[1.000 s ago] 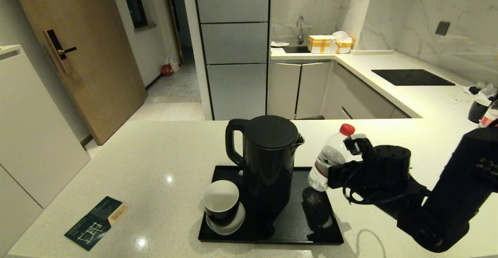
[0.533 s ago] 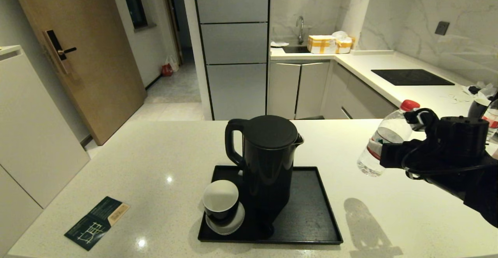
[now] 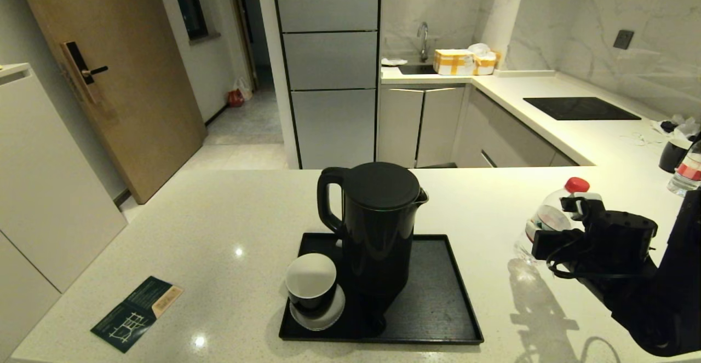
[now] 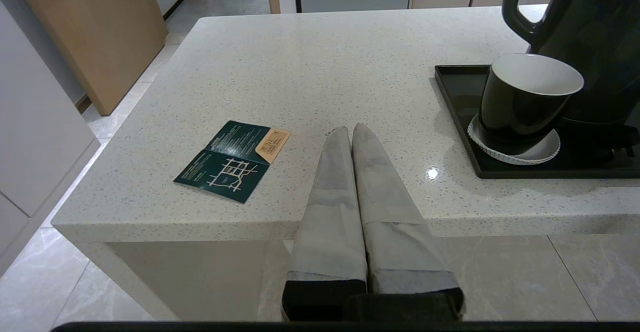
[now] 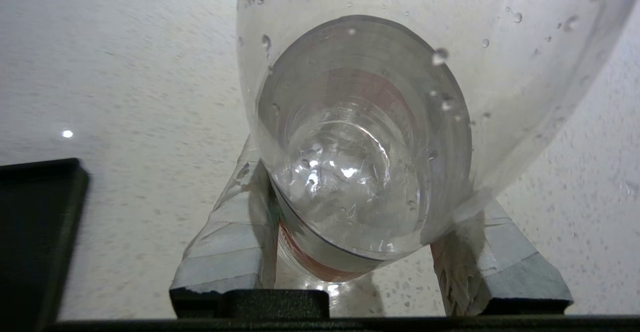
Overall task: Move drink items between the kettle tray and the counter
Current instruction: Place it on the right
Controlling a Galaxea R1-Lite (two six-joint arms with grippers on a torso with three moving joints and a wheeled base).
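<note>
The black kettle [image 3: 378,226] and the black cup [image 3: 311,283] stand on the black kettle tray [image 3: 443,308]. My right gripper [image 3: 550,223] is shut on the clear red-capped bottle [image 3: 547,215], holding it tilted and low over the counter [image 3: 493,209], to the right of the tray. Whether its base touches the counter is unclear. In the right wrist view the bottle [image 5: 360,136] fills the space between the fingers [image 5: 235,222], with a tray corner [image 5: 35,222] off to one side. My left gripper [image 4: 351,129] is shut and empty, parked at the counter's front edge, near the cup [image 4: 520,101].
A white saucer [image 3: 323,315] lies under the cup. A dark green leaflet [image 3: 137,312] lies front left on the counter. Another cup [image 3: 672,155] and bottle [image 3: 687,174] stand far right. A black cooktop [image 3: 580,108] sits at the back right.
My right gripper carried the bottle from above the tray's right end, up and to the right, then down toward the counter beside the tray. The left arm stayed still.
</note>
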